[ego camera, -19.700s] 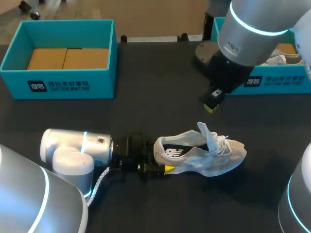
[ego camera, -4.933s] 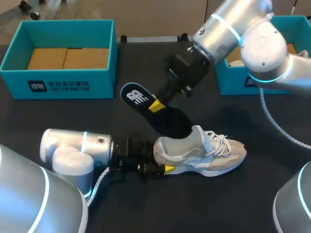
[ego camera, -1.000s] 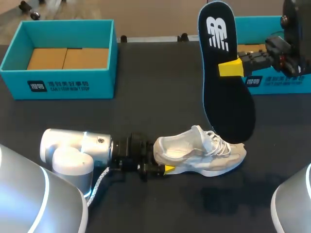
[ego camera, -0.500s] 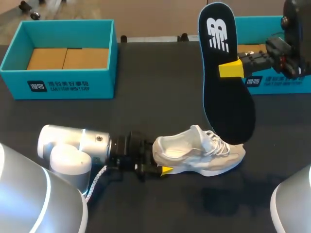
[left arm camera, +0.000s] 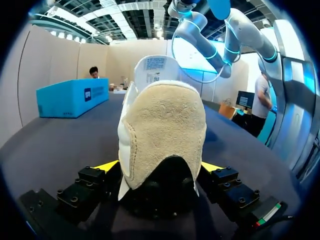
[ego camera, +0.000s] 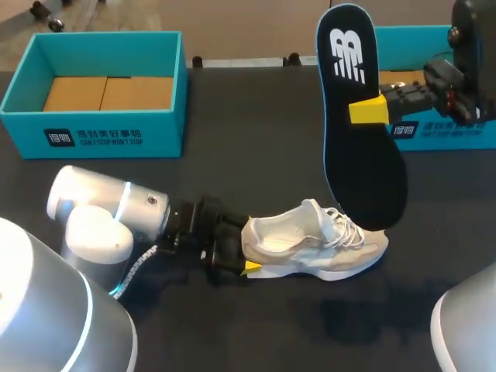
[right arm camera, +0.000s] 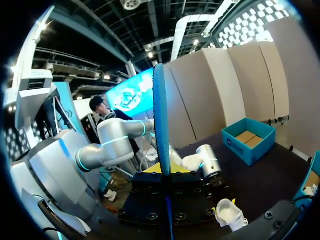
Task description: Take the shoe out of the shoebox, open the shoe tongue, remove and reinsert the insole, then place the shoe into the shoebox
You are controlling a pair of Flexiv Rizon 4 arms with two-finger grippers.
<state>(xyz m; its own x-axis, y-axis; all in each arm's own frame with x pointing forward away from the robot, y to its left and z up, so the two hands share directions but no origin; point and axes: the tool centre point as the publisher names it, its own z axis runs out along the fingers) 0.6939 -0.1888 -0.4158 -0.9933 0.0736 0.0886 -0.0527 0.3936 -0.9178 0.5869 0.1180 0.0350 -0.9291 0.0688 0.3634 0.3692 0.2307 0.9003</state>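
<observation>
- The left shoebox (ego camera: 93, 138) is blue and sits at the back left corner of the tabletop (ego camera: 256, 139). Its top is open and I can see brown cardboard (ego camera: 108, 93) lying flat inside.
- My left arm (ego camera: 108, 213) comes in low over the front left part of the tabletop.
- My left gripper (ego camera: 236, 252) is at the back of the shoe (ego camera: 318, 246). In the left wrist view, one yellow tip is on each side of the heel and both press on it, so my left gripper (left arm camera: 159, 167) is pinching the shoe (left arm camera: 162, 125) by the heel.
- The shoe is pale and has white laces. It is on the tabletop, about in the middle. Its heel points to the left edge and its toe points to the right edge.
- The insole (ego camera: 360, 132) is dark with a blue rim. It is up in the air, standing on end over the right half of the tabletop, with the shoe below its low end. I cannot tell if that end touches the shoe.
- My right gripper (ego camera: 368, 111) pinches the insole part way down its side. In the right wrist view the insole (right arm camera: 161, 125) stands thin and straight between the two yellow tips, and my right gripper (right arm camera: 164, 171) squeezes it from both sides.
- The right shoebox (ego camera: 449, 132) is blue too and sits at the back right corner of the tabletop, behind my right arm (ego camera: 465, 70).
</observation>
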